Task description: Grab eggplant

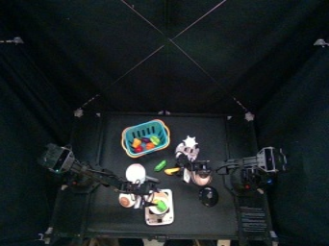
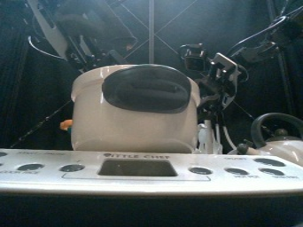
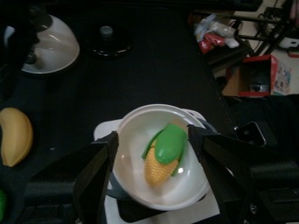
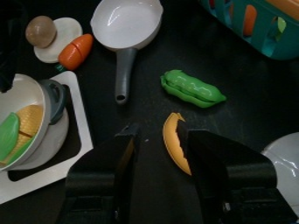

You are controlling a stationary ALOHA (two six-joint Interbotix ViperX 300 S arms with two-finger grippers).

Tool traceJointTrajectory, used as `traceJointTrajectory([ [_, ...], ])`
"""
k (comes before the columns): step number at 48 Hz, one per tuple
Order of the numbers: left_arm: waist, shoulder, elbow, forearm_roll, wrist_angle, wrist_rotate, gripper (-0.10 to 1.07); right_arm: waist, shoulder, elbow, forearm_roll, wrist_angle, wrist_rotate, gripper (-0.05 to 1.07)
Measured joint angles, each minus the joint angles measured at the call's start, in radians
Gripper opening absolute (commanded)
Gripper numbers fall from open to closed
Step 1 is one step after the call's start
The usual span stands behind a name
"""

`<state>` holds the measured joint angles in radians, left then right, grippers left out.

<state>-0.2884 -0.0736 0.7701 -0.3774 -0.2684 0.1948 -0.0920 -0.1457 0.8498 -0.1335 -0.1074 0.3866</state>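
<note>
No eggplant shows in any view; it is hidden or out of view. My left gripper point(image 3: 160, 171) is open, its jaws standing on either side of a white pot point(image 3: 193, 188) that holds a corn cob point(image 3: 163, 156). My right gripper point(image 4: 167, 147) is open too, hovering over a yellow banana point(image 4: 176, 140) that lies on the table between its jaws. In the top view both grippers are apart, the left gripper point(image 1: 135, 176) at the pot and the right gripper point(image 1: 202, 174) near the banana.
A teal basket point(image 1: 145, 137) of toy food stands at the back. A green pea pod point(image 4: 193, 87), white pan point(image 4: 126, 22), carrot point(image 4: 76, 50) and mushroom point(image 4: 42, 31) lie nearby. The toy stove point(image 2: 142, 168) and pot point(image 2: 130, 106) block the front view.
</note>
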Motion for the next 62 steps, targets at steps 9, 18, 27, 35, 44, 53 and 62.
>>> traceJointTrajectory([
  [9,0.006,-0.029,0.014,0.002,-0.006,0.003,0.96,0.000,0.002,0.000,0.000,0.002,-0.002,0.77],
  [18,0.086,-0.110,0.078,0.000,-0.009,0.002,0.96,0.003,0.000,-0.002,0.002,0.002,0.000,0.77],
  [27,0.253,-0.230,0.144,-0.014,-0.009,0.002,0.96,0.006,0.000,-0.011,0.002,0.002,0.000,0.77],
  [35,0.499,-0.331,0.149,-0.020,0.021,0.002,0.96,0.002,0.003,-0.014,0.000,0.002,-0.003,0.77],
  [44,0.770,-0.310,0.075,-0.026,0.216,0.003,0.96,0.000,0.009,-0.015,0.002,0.002,-0.005,0.77],
  [53,0.785,-0.163,-0.032,0.044,0.373,0.006,0.96,0.000,0.011,-0.015,0.000,0.002,0.000,0.77],
  [62,0.787,-0.009,-0.175,0.219,0.554,0.029,0.96,-0.002,0.012,-0.015,0.000,0.002,0.002,0.77],
])
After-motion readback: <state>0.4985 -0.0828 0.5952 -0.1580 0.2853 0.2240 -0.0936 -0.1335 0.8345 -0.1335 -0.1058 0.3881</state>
